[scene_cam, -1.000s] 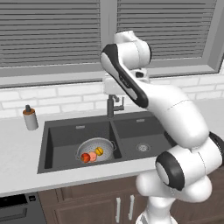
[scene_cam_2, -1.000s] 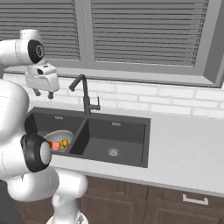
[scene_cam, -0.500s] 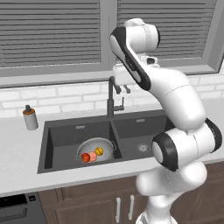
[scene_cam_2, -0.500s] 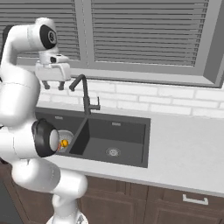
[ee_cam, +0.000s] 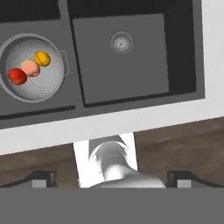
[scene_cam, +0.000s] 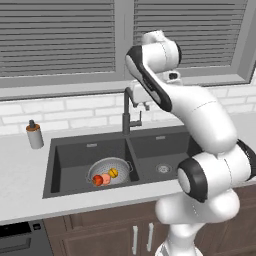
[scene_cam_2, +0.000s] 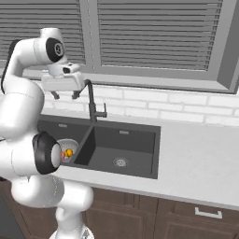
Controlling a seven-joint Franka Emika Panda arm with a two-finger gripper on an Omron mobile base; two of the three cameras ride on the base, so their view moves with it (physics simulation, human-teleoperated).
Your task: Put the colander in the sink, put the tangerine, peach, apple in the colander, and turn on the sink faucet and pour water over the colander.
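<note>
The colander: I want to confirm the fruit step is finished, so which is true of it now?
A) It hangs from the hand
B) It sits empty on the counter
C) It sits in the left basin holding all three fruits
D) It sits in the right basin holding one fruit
C: the colander rests in the left basin of the sink with the apple, peach and tangerine inside.

The tool (scene_cam_2: 65, 95) hangs with its jaws wide apart just left of the black sink faucet (scene_cam_2: 92, 103), above the dark sink (scene_cam_2: 140, 158), where the tangerine (scene_cam_2: 68, 152) lies in the colander (scene_cam_2: 69, 144).
</note>
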